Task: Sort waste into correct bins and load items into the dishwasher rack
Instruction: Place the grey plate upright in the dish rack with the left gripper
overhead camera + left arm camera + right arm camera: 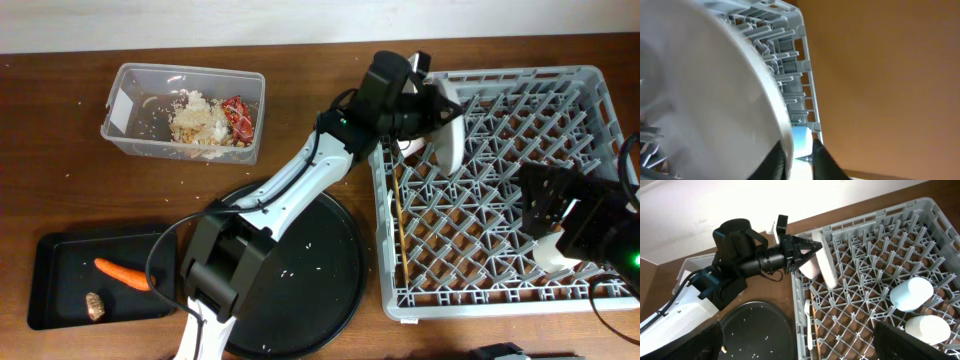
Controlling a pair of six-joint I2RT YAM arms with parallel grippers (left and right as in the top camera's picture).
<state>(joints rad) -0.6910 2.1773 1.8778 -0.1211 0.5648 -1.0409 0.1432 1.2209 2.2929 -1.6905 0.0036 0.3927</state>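
The grey dishwasher rack (400,300) fills the right side. The pale grey plate (450,140) stands on edge among its back-left pegs. My left gripper (438,108) is at the plate's top rim. In the left wrist view the plate (705,90) lies against one finger of that gripper (797,145), with a gap to the other. My right gripper (805,350) is wide open and empty above the rack. Below it lie a blue cup (910,294), a white cup (927,329), a white fork (807,322) and chopsticks (398,215). I cannot make out the bowl.
The clear tub (125,105) at back left holds rice scraps, tissue and the red wrapper (238,112). The shallow black tray (60,255) at front left holds the carrot piece (122,271) and brown lump (95,305). The round black tray (310,270) carries scattered rice grains.
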